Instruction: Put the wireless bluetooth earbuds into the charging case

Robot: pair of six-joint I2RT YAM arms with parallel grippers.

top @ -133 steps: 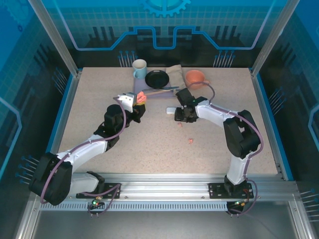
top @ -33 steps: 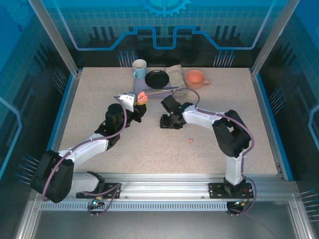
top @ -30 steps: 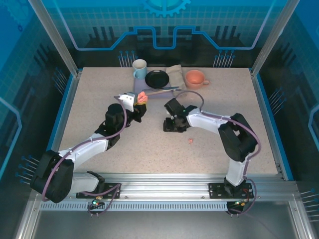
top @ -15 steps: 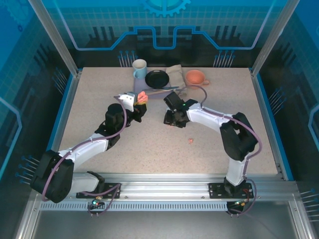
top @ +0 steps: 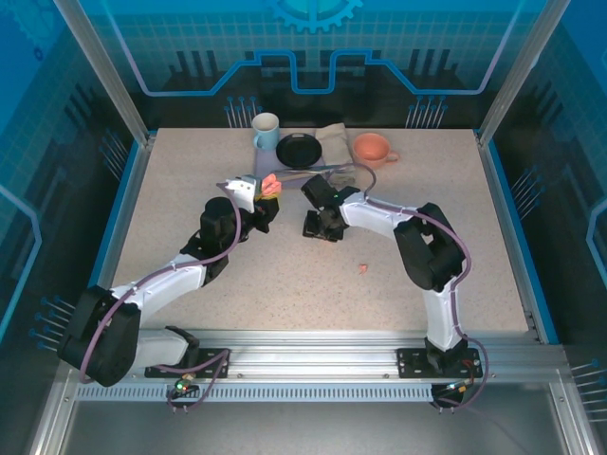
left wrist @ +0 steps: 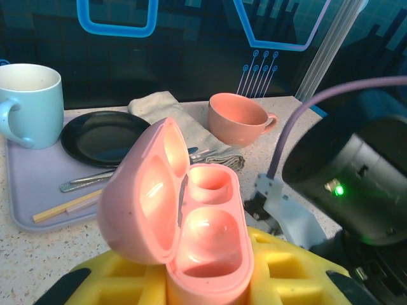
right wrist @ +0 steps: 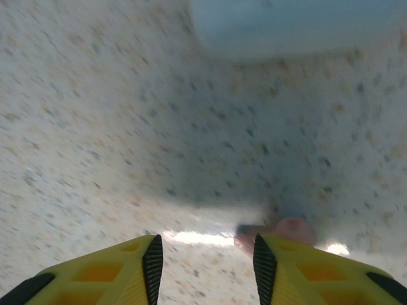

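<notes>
The pink charging case [left wrist: 206,244] stands upright with its lid swung open to the left and both wells empty. My left gripper [top: 266,192] is shut on it, the yellow fingers [left wrist: 289,267] clamping its base, and holds it raised above the table; the case [top: 270,185] shows as a pink spot at the arm's tip. My right gripper [top: 318,227] hangs low over the table just right of it, its jaws open with bare table between them. A salmon-pink earbud [right wrist: 280,232] lies on the table just ahead of the right finger's tip. Another pink earbud [top: 363,268] lies further toward the near edge.
At the back stand a light blue mug [top: 266,131], a black plate [top: 299,150], a folded cloth [top: 334,140] and an orange mug [top: 372,149], with a lavender tray [left wrist: 28,190] holding cutlery. A pale blurred object [right wrist: 292,25] sits just beyond my right gripper.
My right gripper has shifted to the left, closer to the held case, and its jaws have narrowed slightly. The left arm and the case have stayed still.
</notes>
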